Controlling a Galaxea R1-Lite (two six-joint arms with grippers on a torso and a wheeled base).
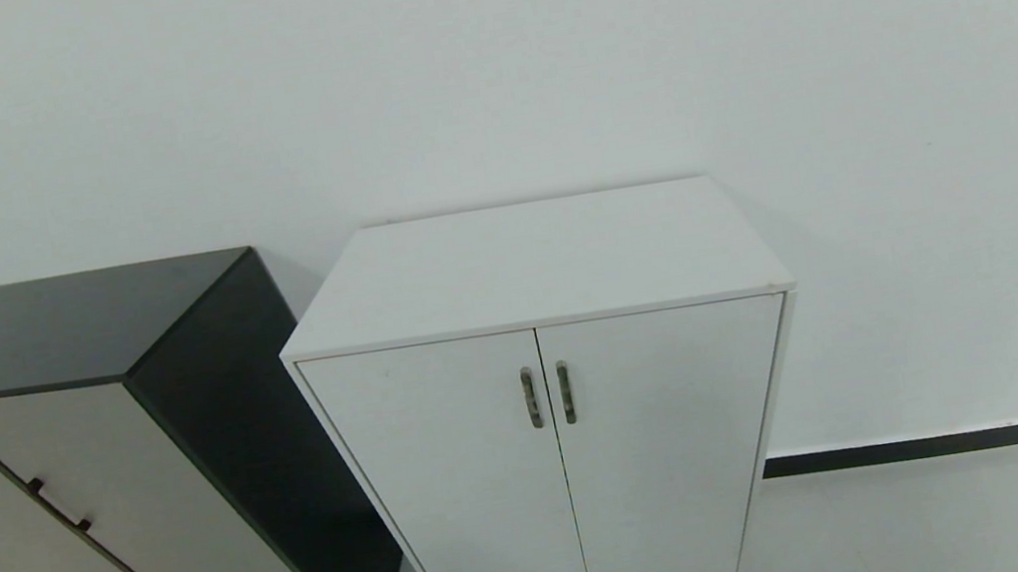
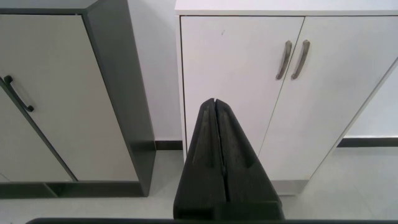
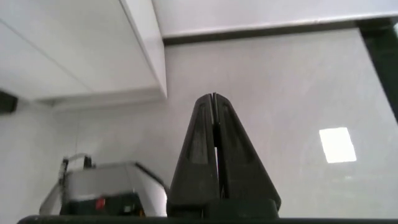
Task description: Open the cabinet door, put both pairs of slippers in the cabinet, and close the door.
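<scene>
Since my left pincer [image 2: 215, 102] and right pincer [image 3: 214, 98] were pressed together empty, I was holding neither of the close-set cabinet [image 1: 531, 262] handles [image 1: 548, 395].

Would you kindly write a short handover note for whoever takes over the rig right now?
Left gripper: shut, empty, in front of the white cabinet, apart from it.
Right gripper: shut, empty, over the floor beside the cabinet.
Cabinet: both doors shut, handles side by side at the middle; dark cabinet to its left.
Done, left: doors hide the inside, so progress cannot be told; look inside first.
</scene>
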